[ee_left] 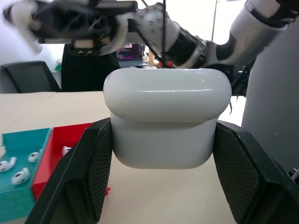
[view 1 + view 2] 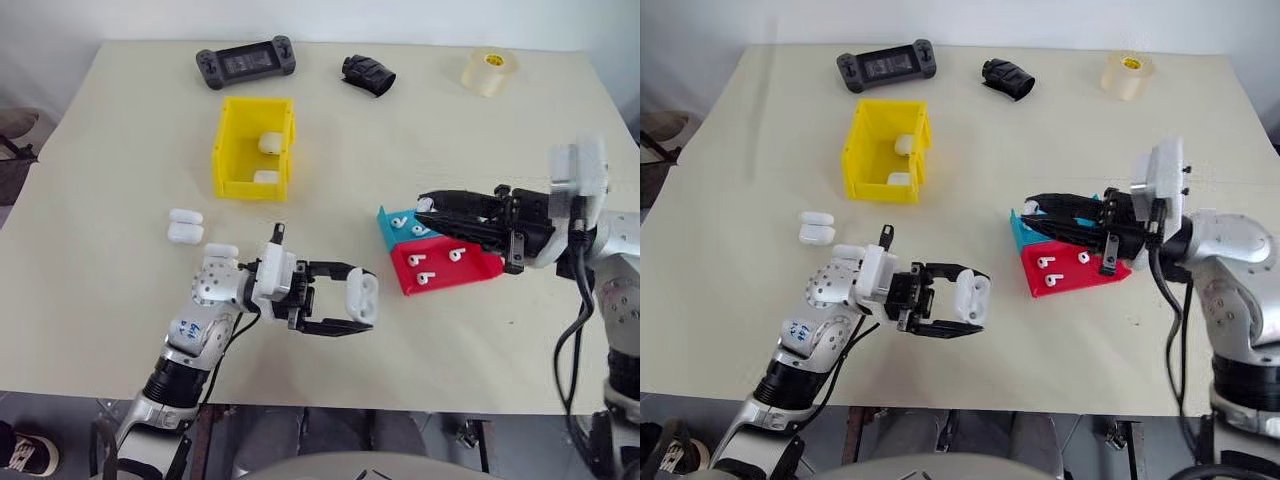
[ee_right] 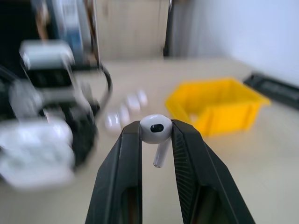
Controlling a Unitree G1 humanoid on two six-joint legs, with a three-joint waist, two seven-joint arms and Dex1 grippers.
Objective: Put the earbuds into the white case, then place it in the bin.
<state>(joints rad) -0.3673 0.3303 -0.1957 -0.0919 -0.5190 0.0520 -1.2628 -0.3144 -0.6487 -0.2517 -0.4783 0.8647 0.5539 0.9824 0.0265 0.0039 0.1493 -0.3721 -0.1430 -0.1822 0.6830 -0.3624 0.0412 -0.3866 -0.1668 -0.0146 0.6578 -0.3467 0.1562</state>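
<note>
The right gripper [image 3: 155, 140] pinches one earbud [image 3: 156, 129] by its head, stem hanging down, above the table. The left gripper [image 2: 352, 305] clamps the white case [image 2: 361, 297] over the table [image 2: 120, 250], well short of the yellow bin [image 2: 228, 160]. To seat the bud well, the stem likely needs lining up with a case socket. Whether the case lid is open is hard to make out; the sockets are hidden.

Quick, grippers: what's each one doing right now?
Left gripper: shut on the white case.
Right gripper: shut on an earbud.
</note>
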